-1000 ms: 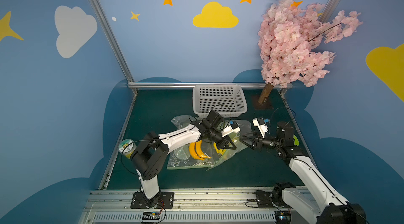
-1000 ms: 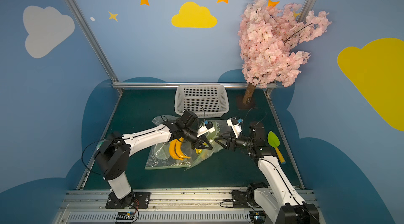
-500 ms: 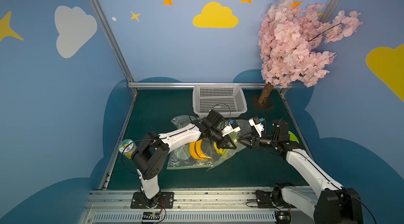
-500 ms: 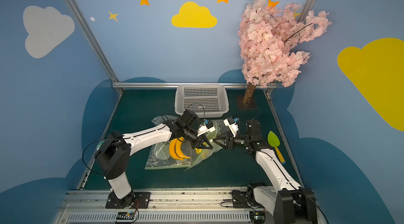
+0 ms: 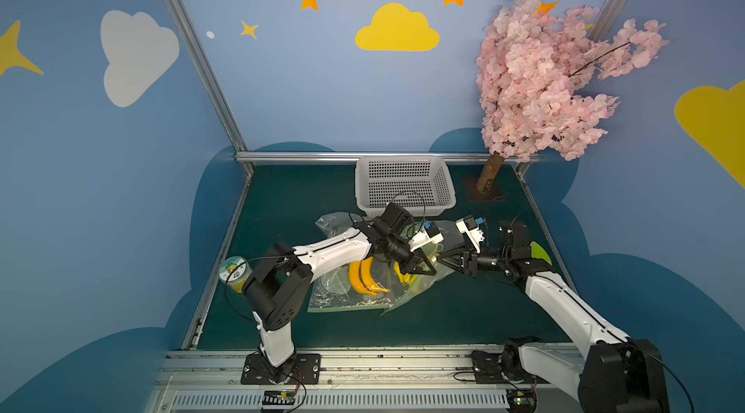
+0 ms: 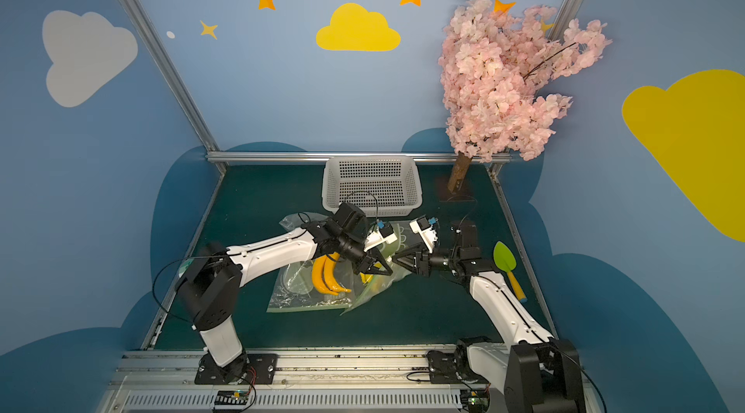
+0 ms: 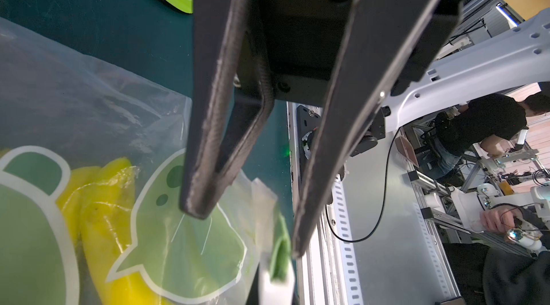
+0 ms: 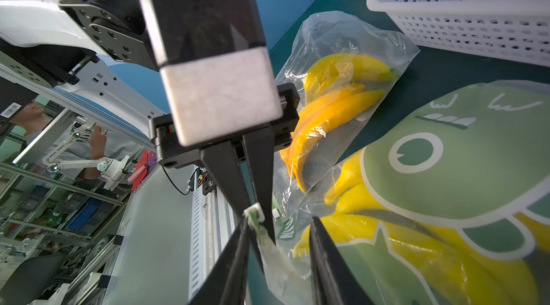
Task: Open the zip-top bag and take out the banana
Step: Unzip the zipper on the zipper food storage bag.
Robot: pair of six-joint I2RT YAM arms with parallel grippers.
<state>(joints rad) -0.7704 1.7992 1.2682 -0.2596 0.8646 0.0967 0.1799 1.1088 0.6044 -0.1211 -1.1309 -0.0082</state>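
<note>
The right arm (image 5: 564, 302) has swung in over the desk (image 5: 282, 197) toward the middle. A second ago its gripper was already close to the left one; now the two meet tip to tip at the mouth of the zip bag (image 8: 446, 193). The left arm (image 5: 334, 250) has stayed where it was. The right gripper (image 8: 279, 220) has narrowed, but its fingers are not closed: they stand spread, with the thin edge of the bag between them. The left gripper (image 8: 256, 214) keeps its fingers pressed together on the white slider (image 7: 275, 285) at the end of the zip. In my judgement this means the opening is about to begin: one side holds the slider and the other comes to take the edge, so that a pull apart can run the zip. The bag is not open yet. The bananas (image 8: 348, 196) lie inside it, under the green print, on the desk beneath the left gripper.

Now the count, from big to small. There is one desk, one pink tree (image 5: 544, 80), two arms and one white basket (image 5: 439, 189) at the back. There are two bags: the printed zip bag and a clear bag (image 8: 342, 29) touching it. The clear bag holds its own bunch (image 8: 333, 110); three fruits show there. In the zip bag at least two yellow ones show, and the print hides the rest. One can (image 5: 236, 270) stands on the left side, and one green scoop (image 6: 504, 260) lies on the right. Each gripper has two fingers.
</note>
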